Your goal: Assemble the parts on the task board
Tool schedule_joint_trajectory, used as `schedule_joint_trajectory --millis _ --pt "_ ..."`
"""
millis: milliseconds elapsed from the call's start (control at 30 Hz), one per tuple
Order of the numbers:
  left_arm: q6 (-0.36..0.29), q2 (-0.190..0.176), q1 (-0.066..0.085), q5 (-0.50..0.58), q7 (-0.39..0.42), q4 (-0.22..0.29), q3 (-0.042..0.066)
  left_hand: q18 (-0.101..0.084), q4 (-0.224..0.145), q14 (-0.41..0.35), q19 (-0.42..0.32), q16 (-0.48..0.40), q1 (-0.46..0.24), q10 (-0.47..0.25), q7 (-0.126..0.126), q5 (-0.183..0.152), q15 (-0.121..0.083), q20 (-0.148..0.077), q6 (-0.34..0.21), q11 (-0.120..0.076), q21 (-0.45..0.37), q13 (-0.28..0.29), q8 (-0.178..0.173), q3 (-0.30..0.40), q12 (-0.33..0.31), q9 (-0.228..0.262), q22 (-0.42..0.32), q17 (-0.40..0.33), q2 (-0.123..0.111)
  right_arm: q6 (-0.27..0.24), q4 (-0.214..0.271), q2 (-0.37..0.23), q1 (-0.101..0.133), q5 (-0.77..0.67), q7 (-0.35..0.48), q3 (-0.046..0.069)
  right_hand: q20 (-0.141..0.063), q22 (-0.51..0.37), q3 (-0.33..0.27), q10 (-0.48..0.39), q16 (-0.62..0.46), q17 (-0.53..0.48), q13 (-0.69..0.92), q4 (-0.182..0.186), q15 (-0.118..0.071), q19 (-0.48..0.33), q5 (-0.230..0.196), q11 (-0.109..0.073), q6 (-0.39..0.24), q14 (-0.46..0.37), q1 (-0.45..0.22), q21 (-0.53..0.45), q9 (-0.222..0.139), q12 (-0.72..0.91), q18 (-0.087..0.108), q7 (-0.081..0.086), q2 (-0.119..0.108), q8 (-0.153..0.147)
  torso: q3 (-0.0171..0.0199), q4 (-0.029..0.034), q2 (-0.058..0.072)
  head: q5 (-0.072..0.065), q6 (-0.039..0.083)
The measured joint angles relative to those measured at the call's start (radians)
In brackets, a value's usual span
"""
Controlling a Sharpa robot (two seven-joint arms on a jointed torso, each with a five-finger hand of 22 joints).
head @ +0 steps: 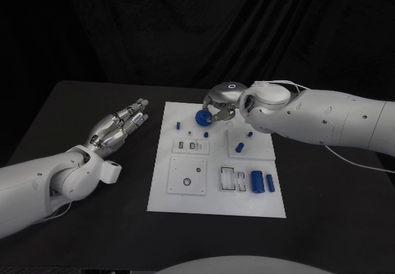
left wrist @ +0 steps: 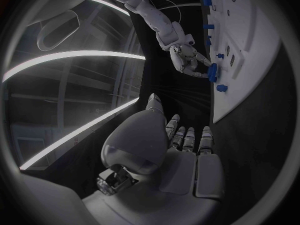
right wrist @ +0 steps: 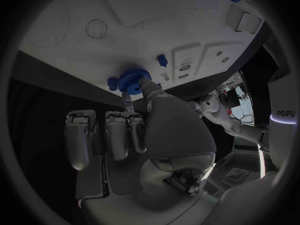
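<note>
At the left of the head view, my left robot hand (head: 122, 128) lies flat above the black table (head: 74, 228) with its fingers stretched out side by side, holding nothing, just beside the left edge of the task board (head: 214, 202) without touching it.

The task board fills the middle of the frame. On its upper left a small blue peg (head: 178, 125) stands upright, and another small blue stud (head: 206, 135) sits near the centre. Lower right, two blue cylinders (head: 262, 182) lie side by side next to a white slotted block, apparently not yet placed. Two more small blue pieces (head: 240, 146) stand on the raised white panel in the upper right part of the board.

At the top centre, my right robot hand (head: 221, 108) pinches a blue gear (head: 201, 117) between thumb and fingertips, holding it at the board's far edge; the right wrist view shows the gear (right wrist: 132, 80) against the white surface there.

I judge the task to be at an early-to-middle stage: several pegs are seated, the gear is in hand, the cylinders remain.
</note>
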Motion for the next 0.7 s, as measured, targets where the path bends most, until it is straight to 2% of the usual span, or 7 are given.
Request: schedule_joint_trajectory --millis 67,100,133,167,233,400,700 --pt "0.001 0.0 0.0 0.0 0.0 0.0 0.0 0.0 0.0 0.0 0.0 0.0 0.0 0.0 0.0 0.0 0.0 0.0 0.0 0.0 0.0 0.0 0.0 0.0 0.0 0.0 0.0 0.0 0.0 0.005 -0.001 0.002 0.0 0.0 -0.002 0.001 0.0 0.0 0.002 -0.001 0.0 0.0 0.0 0.002 0.003 0.0 0.0 0.007 -0.013 0.003 0.0 0.0 0.0 0.0 0.0 -0.004 0.0 -0.003 0.0003 0.0001 0.0 -0.001 0.0" --pt "0.001 0.001 0.0 0.0 0.0 0.0 0.0 0.0 0.0 0.0 0.0 0.0 0.0 0.0 0.0 0.0 0.0 0.0 0.0 0.0 0.0 0.0 0.0 0.0 0.0 0.0 0.0 0.0 0.0 0.008 -0.002 0.002 0.0 0.0 -0.004 0.002 0.001 0.0 0.005 0.0 0.0 0.0 0.0 0.002 0.006 -0.001 0.001 0.011 -0.034 0.005 0.0 0.0 0.006 0.0 0.0 -0.002 0.0 -0.021 0.0004 0.0001 0.0 -0.001 0.0" --pt "0.002 0.001 0.0 0.0 0.0 -0.001 0.0 0.0 0.0 0.0 0.0 0.0 0.0 0.0 0.0 0.0 0.0 0.0 0.0 0.0 0.0 0.0 0.0 0.0 0.0 0.0 0.0 0.0 0.0 0.011 -0.002 0.003 0.0 0.0 -0.005 0.002 0.006 0.0 0.008 0.0 0.0 0.0 0.0 0.002 0.009 -0.001 0.004 0.011 -0.056 0.002 0.0 0.0 0.113 0.0 0.0 0.002 0.0 -0.043 0.0005 0.0002 0.0 -0.002 0.0" --pt "0.002 0.001 0.0 0.0 0.0 -0.001 0.0 0.0 0.0 0.0 0.0 0.0 0.0 0.0 0.0 0.0 0.0 0.0 0.0 0.0 0.0 0.0 0.0 0.0 0.0 0.0 0.0 0.0 0.0 0.013 -0.002 0.003 0.0 0.0 -0.006 0.002 0.007 0.0 0.01 0.0 0.0 0.0 0.0 0.003 0.009 0.0 0.005 0.011 -0.073 0.002 0.0 0.0 0.155 0.0 0.0 0.004 0.0 -0.059 0.0005 0.0002 0.0 -0.002 -0.001" --pt "0.003 0.001 0.0 0.0 0.0 -0.001 0.0 0.0 0.0 0.0 0.0 0.0 0.0 0.0 0.0 0.0 0.0 0.0 0.0 0.0 0.0 0.0 0.0 0.0 0.0 0.0 0.0 0.0 0.0 0.02 -0.003 0.004 0.0 0.0 -0.01 0.001 0.007 0.0 0.013 0.0 0.0 0.0 0.0 0.002 0.011 0.0 0.009 0.015 -0.105 0.004 0.0 0.0 0.175 0.0 0.0 0.008 0.0 -0.085 0.0005 0.0002 0.0 -0.002 -0.002" --pt "0.005 0.001 0.0 0.0 0.0 -0.001 0.0 0.0 0.0 0.004 0.0 0.0 0.0 0.0 0.0 0.0 0.004 0.0 0.0 0.0 0.0 0.0 0.0 0.0 0.0 0.0 0.0 0.0 0.0 0.036 -0.005 0.005 -0.002 0.0 -0.017 0.0 0.014 0.0 0.016 0.0 0.0 0.0 0.0 0.002 0.015 0.0 0.003 0.018 -0.185 0.001 -0.013 0.0 0.138 0.0 0.0 0.014 -0.009 -0.14 0.0001 0.0001 0.0 0.001 -0.004" --pt "0.008 0.001 0.0 0.0 0.0 -0.003 0.0 0.0 -0.003 0.001 0.002 0.0 0.0 0.003 0.004 0.0 0.006 0.002 0.004 0.004 0.0 0.0 0.0 0.003 0.0 0.0 0.0 0.001 0.0 0.047 -0.006 0.005 -0.002 0.0 -0.023 0.0 0.014 0.0 0.019 0.0 0.0 0.0 0.0 0.0 0.015 0.0 0.003 0.018 -0.353 0.001 -0.02 -0.011 0.056 0.0 0.0 0.005 -0.01 -0.15 -0.0008 0.0008 0.0 -0.001 -0.005"
